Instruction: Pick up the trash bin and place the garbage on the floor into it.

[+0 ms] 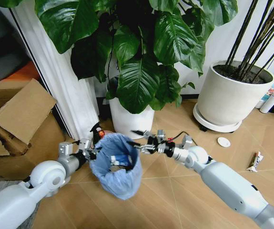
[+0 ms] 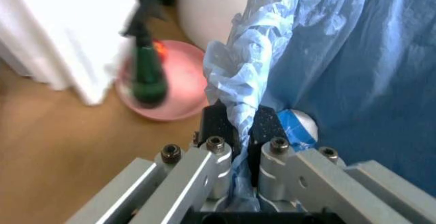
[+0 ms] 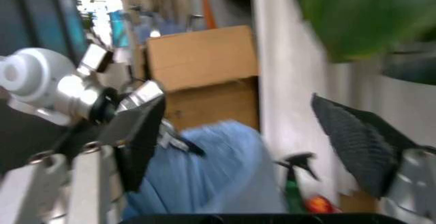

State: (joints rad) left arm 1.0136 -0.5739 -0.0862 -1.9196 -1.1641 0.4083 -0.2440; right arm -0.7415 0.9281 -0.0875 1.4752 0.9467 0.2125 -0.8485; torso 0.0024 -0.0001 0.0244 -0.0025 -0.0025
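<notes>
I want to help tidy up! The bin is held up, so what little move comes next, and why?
Probably swing the open right end effector away from the bin toward the white disc on the floor. The left end effector is shut on the bin's bag rim, so the right is free to fetch litter.

Left arm: reached forward from the lower left, forearm low and angled inward.
Left gripper [image 1: 90,151]: fingers [image 2: 219,124] clamped together, pinching a fold of thin material.
Right arm: stretched in from the lower right, wrist level.
Right gripper [image 1: 137,140]: fingers [image 3: 358,145] spread wide apart, holding nothing.
</notes>
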